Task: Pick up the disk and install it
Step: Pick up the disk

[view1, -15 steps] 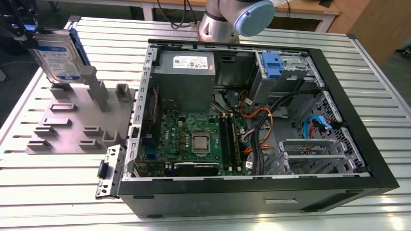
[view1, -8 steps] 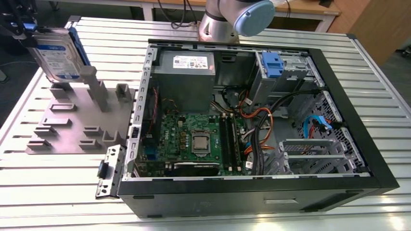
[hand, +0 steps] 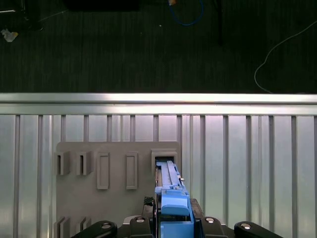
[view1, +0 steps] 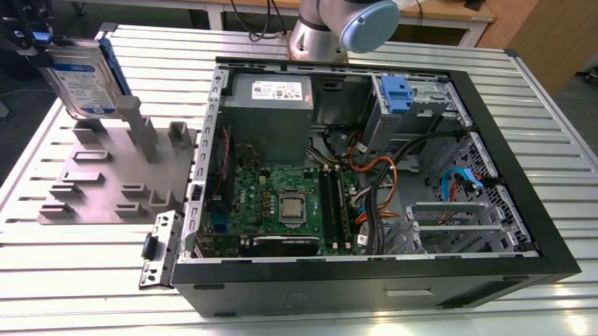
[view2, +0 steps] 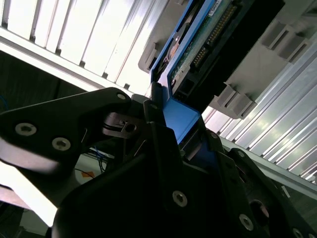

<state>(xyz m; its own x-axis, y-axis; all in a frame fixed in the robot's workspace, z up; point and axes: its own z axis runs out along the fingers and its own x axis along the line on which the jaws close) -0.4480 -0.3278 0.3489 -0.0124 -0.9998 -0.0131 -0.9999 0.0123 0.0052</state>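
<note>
Gripper point(view1: 33, 43) is clamped on the disk point(view1: 80, 77). You see it best in the second wrist view: the jaws pinch the blue carrier frame point(view2: 181, 119) at the end nearest the tool. The rest of the disk point(view2: 203, 44) runs straight out past the fingertips, circuit-board side showing.

In the first wrist view the disk point(hand: 171, 183) stands edge-on. Its far end is at a slot of the grey fixture point(hand: 114, 208) directly beyond the tool. You can't tell whether it is seated in the slot or just clear of it.

The open computer case point(view1: 523, 182) sits well off to the side of the gripper, on the same slatted table point(view1: 84, 259).

Handling, as a judgement:
- The metal body is rigid and fairly heavy for its size, and shock-sensitive, so don't knock it on the fixture posts.
- The plastic frame is the softer part and may flex or slip if squeezed off-centre.
- Hold it across the frame's end, as now, and stay off the exposed board and connector.
- The long overhang below the grip means it could swing or tilt.
</note>
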